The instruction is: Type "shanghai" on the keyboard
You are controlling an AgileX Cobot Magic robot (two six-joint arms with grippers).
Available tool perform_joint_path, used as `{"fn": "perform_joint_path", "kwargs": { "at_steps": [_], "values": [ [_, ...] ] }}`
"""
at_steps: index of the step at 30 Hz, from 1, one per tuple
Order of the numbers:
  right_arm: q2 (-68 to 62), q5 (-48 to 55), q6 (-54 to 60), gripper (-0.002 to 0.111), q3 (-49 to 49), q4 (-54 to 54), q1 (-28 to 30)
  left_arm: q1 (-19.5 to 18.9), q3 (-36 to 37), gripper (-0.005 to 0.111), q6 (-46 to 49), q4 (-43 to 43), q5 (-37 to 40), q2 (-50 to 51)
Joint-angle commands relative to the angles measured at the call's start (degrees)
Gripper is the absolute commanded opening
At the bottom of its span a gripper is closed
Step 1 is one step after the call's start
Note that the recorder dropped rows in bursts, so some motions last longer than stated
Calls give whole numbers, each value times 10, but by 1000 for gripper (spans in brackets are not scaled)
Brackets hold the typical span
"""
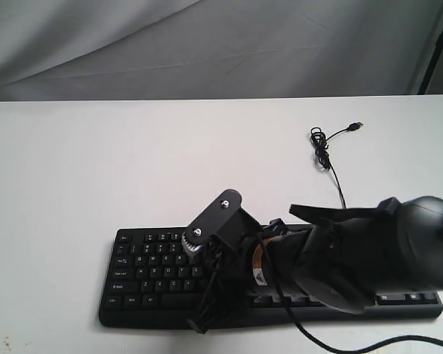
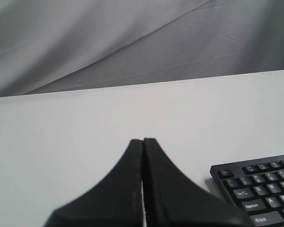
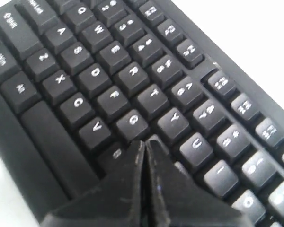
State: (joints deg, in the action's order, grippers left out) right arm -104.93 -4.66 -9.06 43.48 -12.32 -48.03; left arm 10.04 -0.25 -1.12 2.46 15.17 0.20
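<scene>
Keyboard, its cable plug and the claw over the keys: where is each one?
keyboard [image 1: 151, 269]: exterior view, left block of keys.
cable plug [image 1: 358, 125]: exterior view, its free end.
right gripper [image 3: 144, 142]: right wrist view, tip of its closed fingers.

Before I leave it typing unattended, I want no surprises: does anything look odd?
One thing: past the keyboard, its cable lies loosely coiled on the table, the USB plug free, connected to nothing. No damage visible on what shows.

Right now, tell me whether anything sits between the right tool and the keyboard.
Nothing visible does. The shut right tool has its tips right at the keyboard, beside the G key.
</scene>
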Motion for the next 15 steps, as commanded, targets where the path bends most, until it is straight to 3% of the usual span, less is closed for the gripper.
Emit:
{"fn": "perform_joint_path", "kwargs": {
  "at_steps": [1,15],
  "values": [
    [0,66,3,0,63,-4,-6,2,2,0,-2,3,-3,-2],
    [-28,32,3,0,74,-2,-21,2,2,0,-2,3,-3,-2]
  ]
}}
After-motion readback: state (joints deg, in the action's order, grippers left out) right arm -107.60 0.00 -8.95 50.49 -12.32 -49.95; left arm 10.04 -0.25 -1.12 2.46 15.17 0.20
